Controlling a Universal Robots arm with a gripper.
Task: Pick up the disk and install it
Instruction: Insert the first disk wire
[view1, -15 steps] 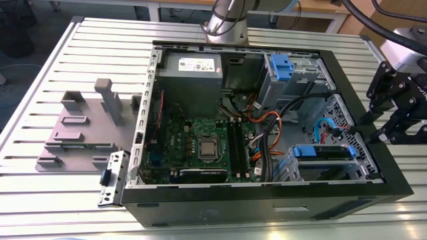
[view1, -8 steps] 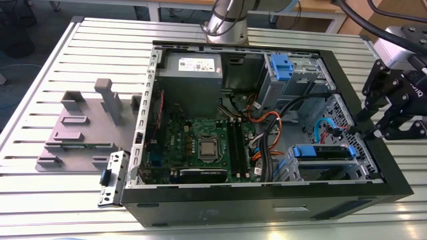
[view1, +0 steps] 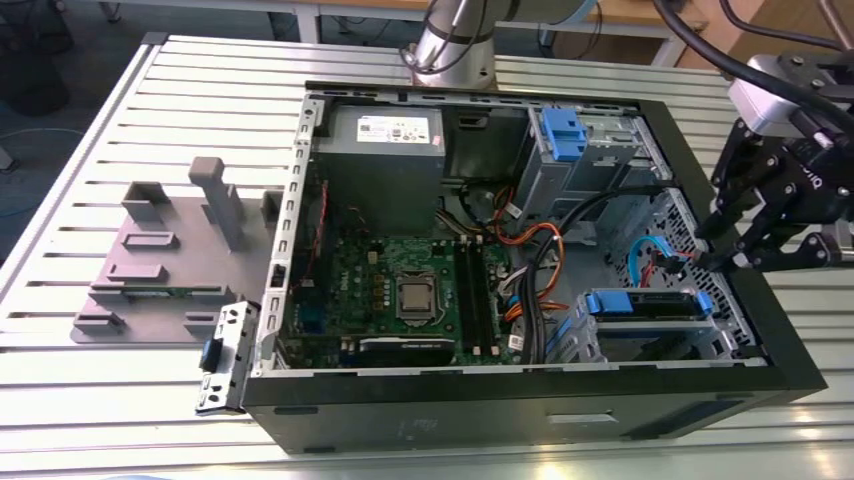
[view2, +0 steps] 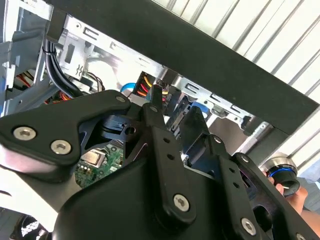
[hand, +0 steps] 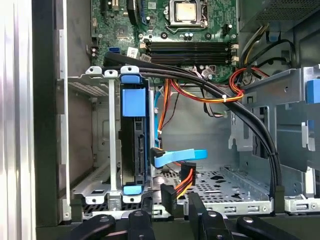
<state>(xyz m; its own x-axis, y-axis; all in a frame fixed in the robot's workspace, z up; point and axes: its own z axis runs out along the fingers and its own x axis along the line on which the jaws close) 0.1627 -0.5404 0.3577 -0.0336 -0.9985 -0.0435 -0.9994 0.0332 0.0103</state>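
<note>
The disk (view1: 647, 303) sits in the drive cage at the near corner of the open computer case (view1: 534, 395), on the exterior view's right, framed by blue rails. In the first wrist view the disk (hand: 135, 145) stands edge-on in that cage, with blue rail ends above and below it. My gripper (view1: 743, 262) hangs over the case's wall just beside the cage, open and holding nothing. In both wrist views the gripper (hand: 170, 204) (view2: 175, 105) shows its black fingers apart, a little back from the disk.
Black, orange and blue cables (hand: 200, 85) cross the case between the cage and the motherboard (view1: 400, 290). A grey power supply (view1: 387, 150) and a second cage with a blue clip (view1: 561, 135) lie at the far side. A grey fixture (view1: 174, 250) stands on the slatted table.
</note>
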